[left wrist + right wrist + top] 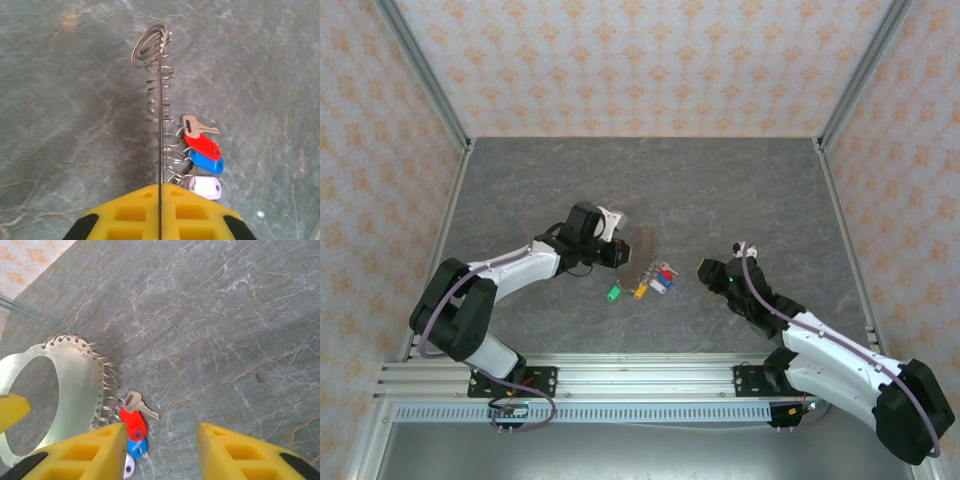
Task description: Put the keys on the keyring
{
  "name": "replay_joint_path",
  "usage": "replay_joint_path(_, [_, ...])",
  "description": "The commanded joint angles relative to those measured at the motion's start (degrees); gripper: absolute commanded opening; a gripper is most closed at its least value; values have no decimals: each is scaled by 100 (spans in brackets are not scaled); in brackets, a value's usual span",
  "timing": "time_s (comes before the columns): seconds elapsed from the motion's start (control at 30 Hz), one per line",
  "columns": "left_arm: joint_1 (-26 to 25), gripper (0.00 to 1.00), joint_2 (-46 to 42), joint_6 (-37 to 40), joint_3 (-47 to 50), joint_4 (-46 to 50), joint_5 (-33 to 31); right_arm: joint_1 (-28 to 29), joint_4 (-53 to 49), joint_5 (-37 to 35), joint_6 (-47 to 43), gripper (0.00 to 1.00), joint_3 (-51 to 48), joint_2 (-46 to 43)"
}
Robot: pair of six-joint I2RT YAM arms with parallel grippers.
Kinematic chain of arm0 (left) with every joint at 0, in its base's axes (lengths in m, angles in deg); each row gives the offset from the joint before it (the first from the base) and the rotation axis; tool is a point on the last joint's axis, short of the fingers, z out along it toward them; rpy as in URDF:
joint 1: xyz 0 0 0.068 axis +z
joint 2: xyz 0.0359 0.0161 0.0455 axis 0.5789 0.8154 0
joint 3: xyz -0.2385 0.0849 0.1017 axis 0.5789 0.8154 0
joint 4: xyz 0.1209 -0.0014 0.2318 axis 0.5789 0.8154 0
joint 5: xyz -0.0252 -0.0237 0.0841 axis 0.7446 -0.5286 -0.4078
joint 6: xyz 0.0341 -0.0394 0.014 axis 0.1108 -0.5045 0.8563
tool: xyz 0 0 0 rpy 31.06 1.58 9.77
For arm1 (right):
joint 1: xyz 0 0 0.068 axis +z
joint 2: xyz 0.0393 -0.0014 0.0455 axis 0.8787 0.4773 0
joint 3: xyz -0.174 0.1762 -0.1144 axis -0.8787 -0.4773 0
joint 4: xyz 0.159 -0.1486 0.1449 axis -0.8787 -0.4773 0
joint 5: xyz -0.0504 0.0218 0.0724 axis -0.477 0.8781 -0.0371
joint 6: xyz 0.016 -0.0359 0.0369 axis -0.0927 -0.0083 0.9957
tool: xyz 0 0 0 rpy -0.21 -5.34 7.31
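Keyring (75, 385) upright, centre: metal plate edged with rings. Red, blue, white keys (205, 160) attached; green key (613, 292), yellow key (640, 291) just left.

table (720, 190): grey marbled | walls (640, 60): floral-patterned | metal rail (640, 375): near edge
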Motion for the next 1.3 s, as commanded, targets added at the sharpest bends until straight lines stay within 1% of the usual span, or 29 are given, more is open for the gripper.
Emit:
replay_joint_path(0.0, [213,14,-65,-61,79,-318,-131,-62,-133,-134,-188,41,199,46])
replay_joint_path(0.03, [263,18,-100,-55,85,-263,-137,-68,-171,-160,-258,41,229,54])
replay_joint_path(0.07, [307,20,-139,-54,96,-212,-189,-77,-199,-192,-327,42,253,55])
replay_joint_path(0.13, [388,27,-295,-53,172,-108,-415,-119,-358,-299,-502,43,367,54])
replay_joint_path(0.23, [584,31,-585,-94,308,27,-649,-197,-734,-669,-854,44,649,47])
replay_joint_path(0.33, [737,34,-997,-153,486,136,-1097,-271,-948,-1139,-1396,50,931,-9])
replay_joint_path(0.43, [812,41,-1498,-175,638,334,-1780,-361,-927,-1960,-1966,62,1100,-68])
replay_joint_path(0.5, [856,48,-1833,-146,715,523,-2255,-551,-713,-2403,-2363,69,1082,-46])
replay_joint_path(0.53, [872,51,-1952,-128,745,583,-2410,-679,-567,-2493,-2543,69,1031,-33])
replay_joint_path(0.63, [934,59,-2336,-56,851,720,-2868,-1125,-58,-2510,-3095,72,844,2])
replay_joint_path(0.67, [944,62,-2456,-24,895,749,-3020,-1252,258,-2515,-3337,72,693,24])
replay_joint_path(0.73, [978,72,-2648,38,973,753,-3358,-1504,1134,-2519,-3689,77,278,137])
replay_joint_path(0.77, [990,75,-2745,100,1020,764,-3593,-1631,1084,-2591,-3686,77,307,178])
replay_joint_path(0.8, [1011,76,-2839,144,1075,748,-3908,-1772,1296,-2492,-3866,77,268,252])
replay_joint_path(0.83, [1039,80,-2921,166,1134,719,-4148,-1855,1453,-2316,-4049,77,195,330])
replay_joint_path(0.87, [1095,88,-3017,154,1187,716,-4404,-1947,1810,-2133,-4333,77,71,455])
replay_joint_path(0.9, [1171,90,-3075,164,1226,700,-4563,-2059,2196,-1987,-4521,77,-65,639])
replay_joint_path(0.97, [1273,91,-3155,287,1312,590,-4775,-2242,2783,-1757,-4594,77,-254,1056])
replay_joint_path(1.07, [1296,91,-3310,745,1539,261,-5171,-2469,3224,-1098,-4613,77,-318,1631])
replay_joint_path(1.13, [1296,91,-3476,1058,1783,-71,-5419,-2505,3158,-752,-4742,77,-160,1811])
replay_joint_path(1.17, [1297,91,-3581,1210,1927,-247,-5526,-2555,3488,-561,-4819,76,-211,1920])
replay_joint_path(1.23, [1306,91,-3764,1278,2191,-555,-5615,-2614,4115,-400,-4949,77,-306,2255])
replay_joint_path(1.27, [1312,91,-3834,1344,2331,-742,-5525,-2662,4349,-287,-4988,77,-285,2430])
